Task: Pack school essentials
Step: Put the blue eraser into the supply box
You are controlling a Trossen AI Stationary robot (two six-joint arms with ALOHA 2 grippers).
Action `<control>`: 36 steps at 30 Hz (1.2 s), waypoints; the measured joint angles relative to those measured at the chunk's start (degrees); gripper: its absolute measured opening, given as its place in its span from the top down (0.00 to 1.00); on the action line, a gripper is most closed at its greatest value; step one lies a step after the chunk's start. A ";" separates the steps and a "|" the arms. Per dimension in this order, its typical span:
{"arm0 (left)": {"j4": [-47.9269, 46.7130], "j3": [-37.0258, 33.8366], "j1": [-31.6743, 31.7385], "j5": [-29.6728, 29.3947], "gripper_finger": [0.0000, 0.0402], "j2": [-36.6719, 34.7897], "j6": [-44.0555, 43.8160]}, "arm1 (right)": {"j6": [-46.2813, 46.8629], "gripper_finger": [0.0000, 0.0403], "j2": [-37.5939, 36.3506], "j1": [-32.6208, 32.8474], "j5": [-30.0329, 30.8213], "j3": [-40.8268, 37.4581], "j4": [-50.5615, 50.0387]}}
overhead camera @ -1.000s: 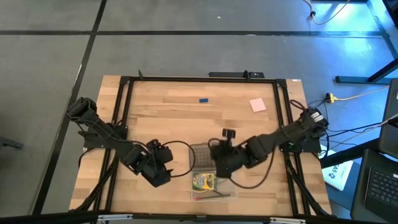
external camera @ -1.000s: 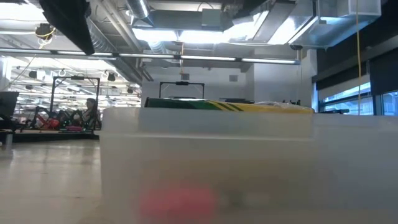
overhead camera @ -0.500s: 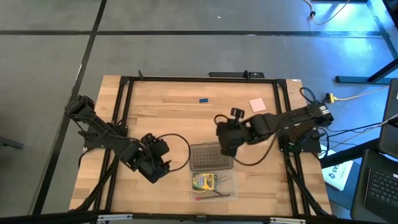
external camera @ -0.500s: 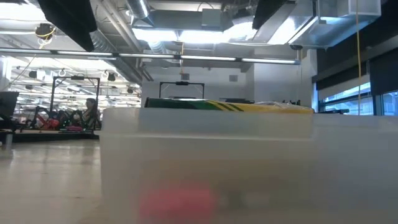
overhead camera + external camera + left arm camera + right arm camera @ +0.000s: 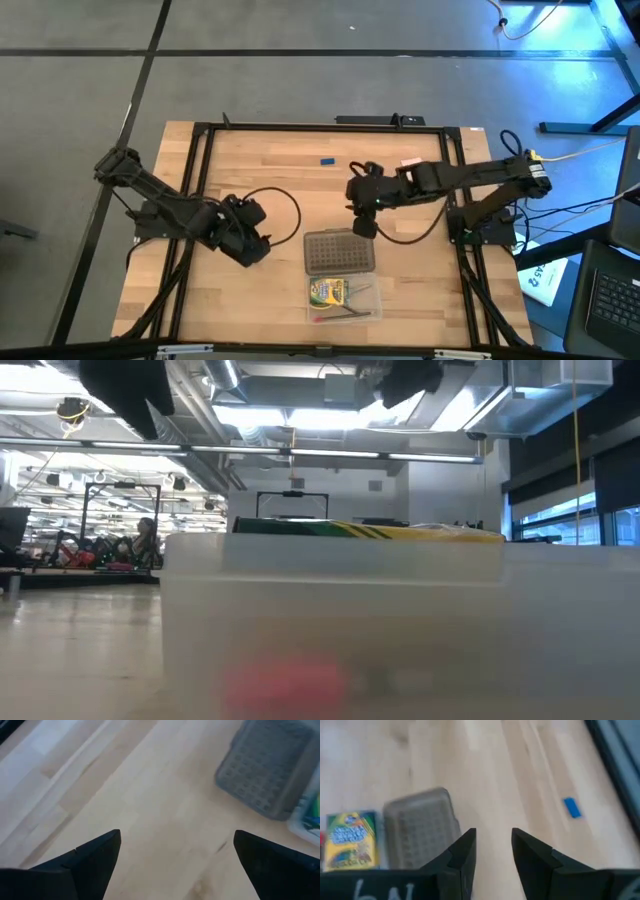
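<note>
- High view: green-yellow crayon box (image 5: 329,291) lies in the clear plastic case (image 5: 372,300), near edge of the wooden counter (image 5: 280,180); the small blue eraser (image 5: 327,160) and pink square pad (image 5: 411,162) lie far.
- Left wrist view: left gripper (image 5: 175,855), jaws wide open, empty.
- Right wrist view: right gripper (image 5: 493,850), jaws slightly open, empty, above the grey dotted lid (image 5: 422,832).

Grey dotted lid (image 5: 339,252); wooden table (image 5: 260,175)

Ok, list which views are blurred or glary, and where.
Low view: the clear case fills the foreground out of focus, ceiling lights glare. Left wrist view: grey dotted lid soft. Right wrist view: crayon box and blue eraser slightly blurred. High view: sharp.
</note>
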 joint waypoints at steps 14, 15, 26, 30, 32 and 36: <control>2.10 -4.36 0.50 -1.46 0.05 -1.24 -2.69 | -5.45 0.69 0.09 -2.11 -0.36 -3.93 3.22; 2.63 -4.36 0.50 -1.47 0.05 -1.24 -2.58 | -5.54 0.69 0.09 -2.10 -0.37 -3.93 3.42; 5.77 -4.36 0.50 -1.66 0.05 -1.24 7.72 | -5.25 0.69 0.29 -2.08 -0.44 -3.93 4.85; 5.77 -4.36 0.50 -1.66 0.05 -1.24 7.66 | -4.93 0.69 0.37 -2.08 -0.44 -3.93 4.98; 5.77 -4.36 0.50 -1.61 0.05 -1.24 7.72 | -3.77 0.69 0.37 -2.08 -0.46 -3.93 4.99; 5.77 -4.36 0.50 -1.60 0.05 -1.24 7.72 | -3.79 0.69 0.37 -2.08 -0.34 -3.93 5.01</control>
